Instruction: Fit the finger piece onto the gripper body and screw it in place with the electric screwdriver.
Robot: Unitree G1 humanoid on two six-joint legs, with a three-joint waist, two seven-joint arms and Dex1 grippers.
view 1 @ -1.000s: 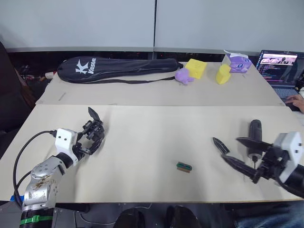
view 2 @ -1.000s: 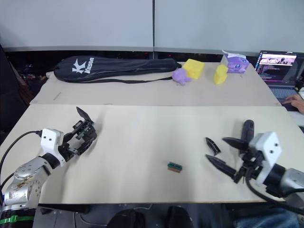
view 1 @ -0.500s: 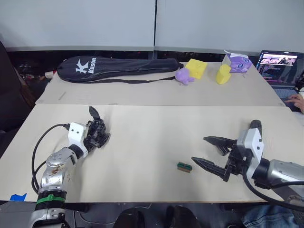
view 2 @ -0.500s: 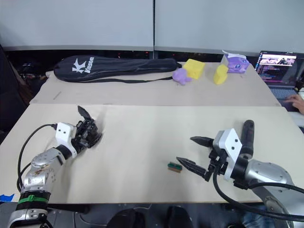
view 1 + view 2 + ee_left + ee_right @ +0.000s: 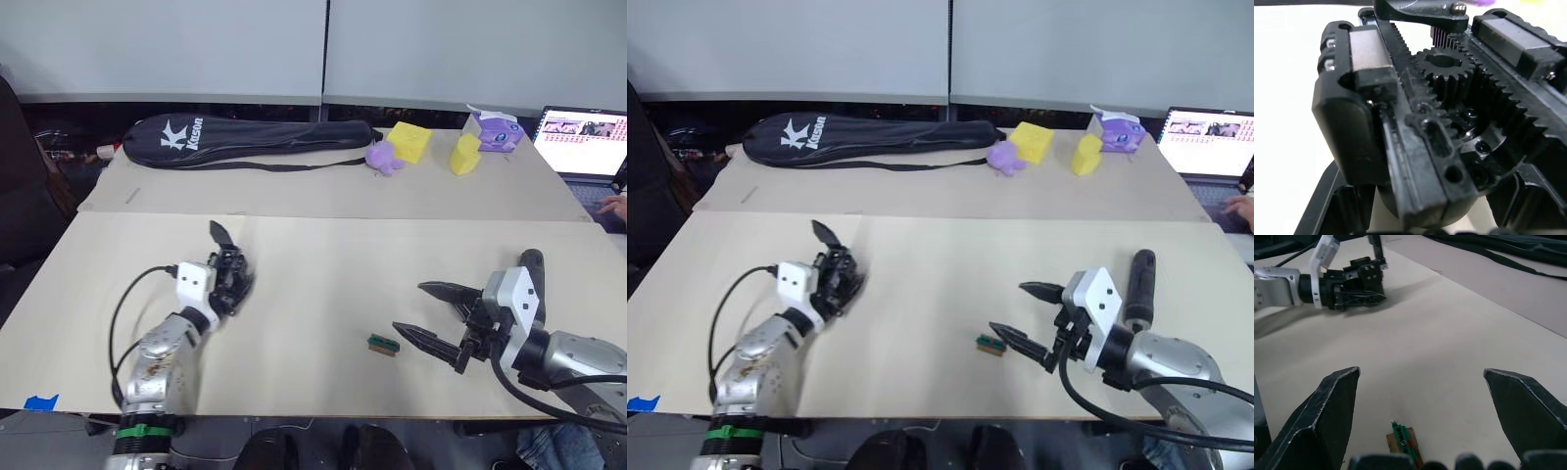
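My left gripper (image 5: 231,281) is shut on the gripper body (image 5: 235,274), a small black block whose gear teeth (image 5: 1442,66) show close up in the left wrist view. The finger piece (image 5: 218,234), a short pointed black blade, lies on the table under my right gripper. My right gripper (image 5: 408,306) stands open well above the table at the right, with nothing between its fingers. The electric screwdriver (image 5: 530,277), a dark cylinder, lies behind the right wrist, partly hidden by it.
A tiny green-and-brown block (image 5: 381,344) lies just left of the right fingertips. On the far table are a black racket bag (image 5: 245,142), yellow blocks (image 5: 407,142), a purple toy (image 5: 382,157) and a purple box (image 5: 493,130). A laptop (image 5: 580,137) and a person's hand (image 5: 615,206) are at far right.
My left arm has carried the gripper body rightward, toward the table's middle. My right gripper swung left from beside the screwdriver toward the green block, and has held still in the last half second.
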